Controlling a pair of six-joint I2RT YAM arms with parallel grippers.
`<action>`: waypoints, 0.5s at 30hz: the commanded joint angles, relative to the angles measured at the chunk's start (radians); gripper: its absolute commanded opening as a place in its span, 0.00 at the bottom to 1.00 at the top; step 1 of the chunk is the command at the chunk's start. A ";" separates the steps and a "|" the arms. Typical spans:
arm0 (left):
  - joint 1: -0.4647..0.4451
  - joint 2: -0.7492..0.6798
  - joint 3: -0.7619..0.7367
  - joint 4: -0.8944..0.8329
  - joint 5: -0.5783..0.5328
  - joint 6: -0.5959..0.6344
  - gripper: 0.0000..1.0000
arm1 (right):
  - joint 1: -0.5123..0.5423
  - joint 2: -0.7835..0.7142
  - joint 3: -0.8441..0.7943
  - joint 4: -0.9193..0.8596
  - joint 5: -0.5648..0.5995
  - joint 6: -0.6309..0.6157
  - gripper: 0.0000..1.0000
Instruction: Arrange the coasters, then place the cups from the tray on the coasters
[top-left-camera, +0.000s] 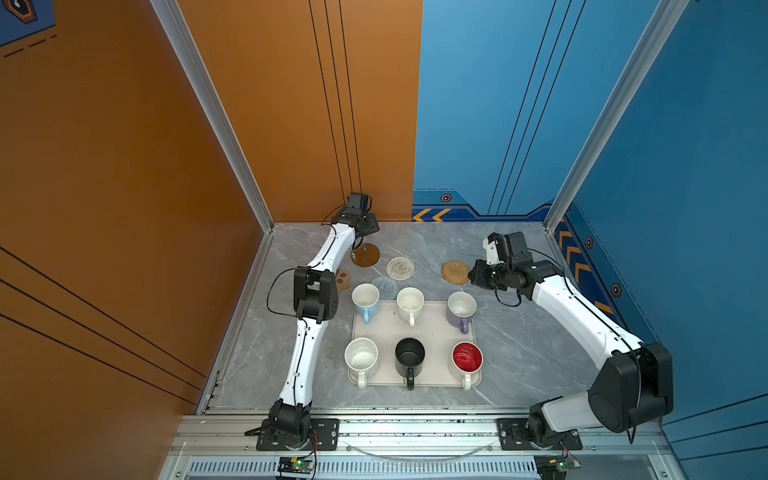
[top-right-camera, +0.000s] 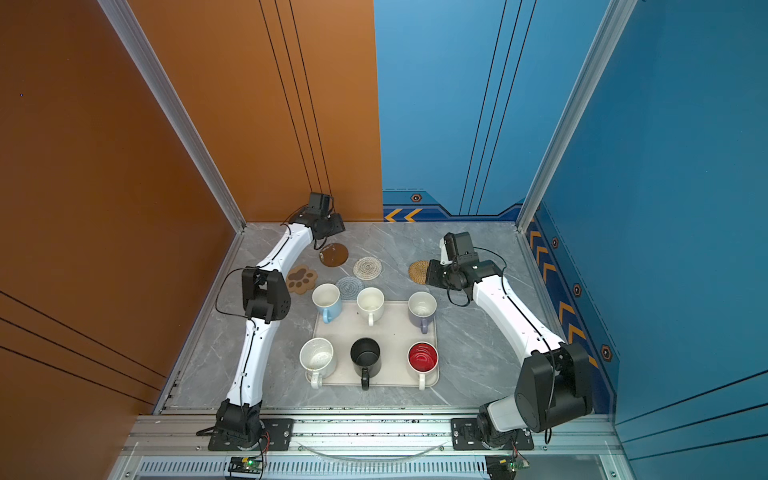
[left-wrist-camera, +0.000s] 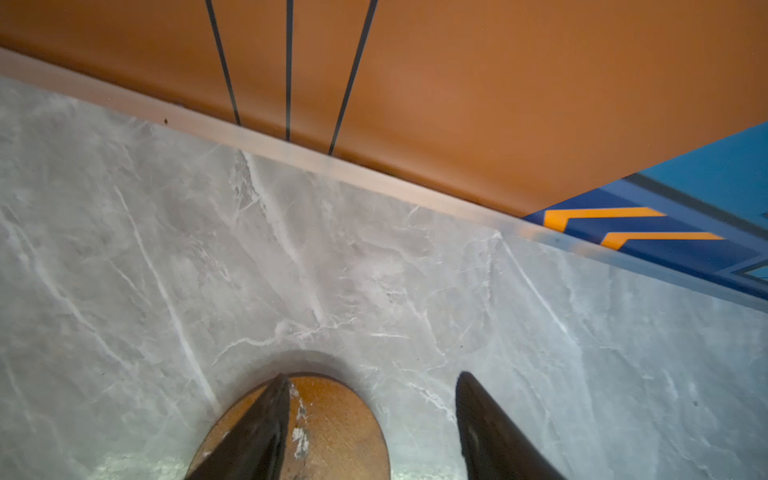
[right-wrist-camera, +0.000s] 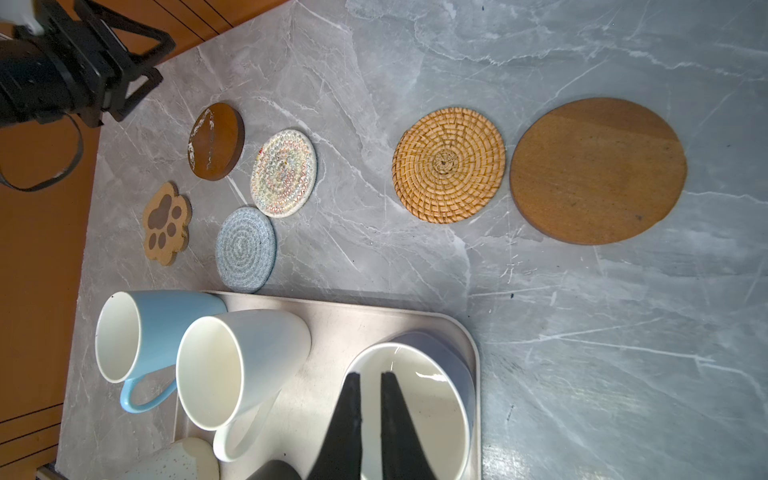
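Left wrist view: the left gripper (left-wrist-camera: 374, 376) is standing open, one finger over the wooden disc (left-wrist-camera: 336, 424); thin, stiff, light, probably needing a rim pinch.

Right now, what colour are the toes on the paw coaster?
Dark brown. The paw coaster shows best in the right wrist view.

Robot lab cell: aluminium frame (top-left-camera: 210, 104), orange-blue panel walls (top-left-camera: 124, 166), marble-look tabletop (top-left-camera: 519, 332), mounting rail (top-left-camera: 415, 428).

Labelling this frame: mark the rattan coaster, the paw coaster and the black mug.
rattan coaster (right-wrist-camera: 449, 165): right wrist view, its woven centre.
paw coaster (top-right-camera: 301, 279): a top view, middle of the paw.
black mug (top-left-camera: 409, 354): a top view, inside its mouth.
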 joint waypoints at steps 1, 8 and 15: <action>-0.004 0.029 0.019 -0.036 -0.041 0.001 0.64 | 0.006 0.002 -0.018 0.000 0.023 0.017 0.10; -0.002 0.060 0.039 -0.035 -0.050 0.001 0.65 | 0.010 -0.011 -0.035 -0.007 0.026 0.023 0.10; 0.002 0.088 0.044 -0.036 -0.054 0.012 0.66 | 0.013 -0.023 -0.047 -0.011 0.033 0.027 0.10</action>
